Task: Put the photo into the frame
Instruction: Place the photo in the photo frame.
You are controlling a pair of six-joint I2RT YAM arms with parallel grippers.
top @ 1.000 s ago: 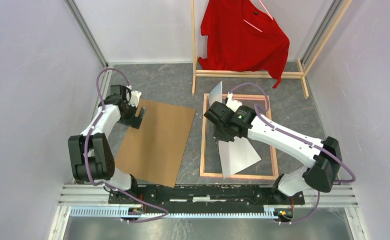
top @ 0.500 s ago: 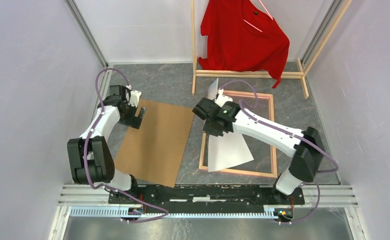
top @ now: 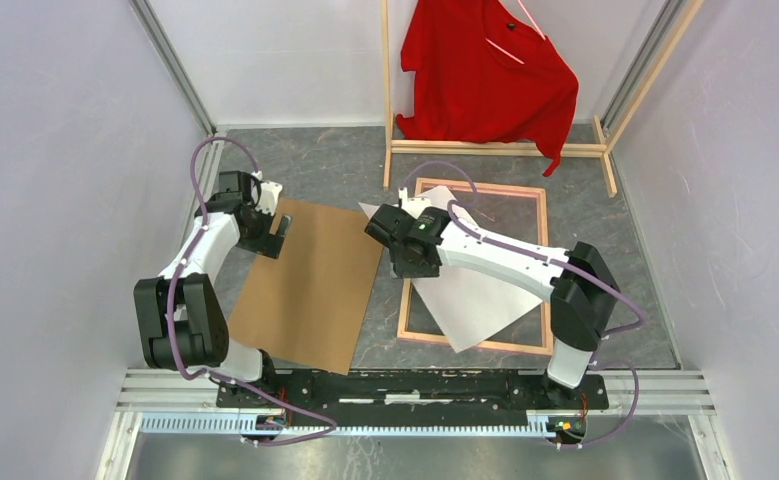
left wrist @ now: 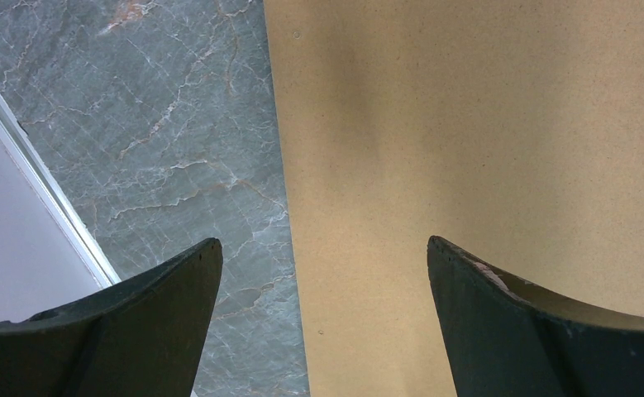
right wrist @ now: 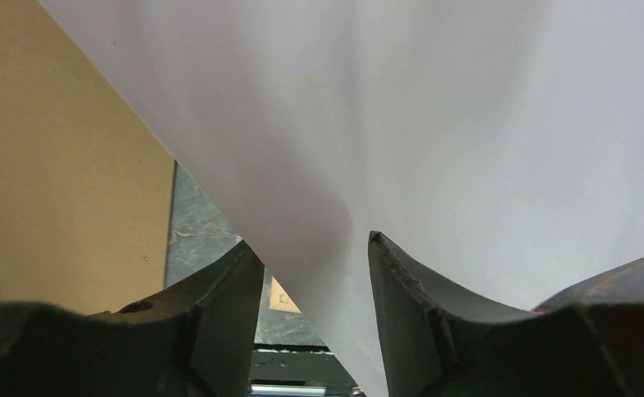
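Two tools noted: right tool (top: 403,262) letting go of photo (top: 475,300) edge, sheet white-side-up, skewed across frame (top: 544,250), probably to be squared in. Left tool (left wrist: 318,248) spread wide, parked over backing board (top: 310,290).

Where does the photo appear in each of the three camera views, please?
Top external: the photo, white side up, lies askew over the frame's left side.
Left wrist: not in view.
Right wrist: it fills top and right, running down into the right claw.
Shared landmark: brown board, seen in all three.
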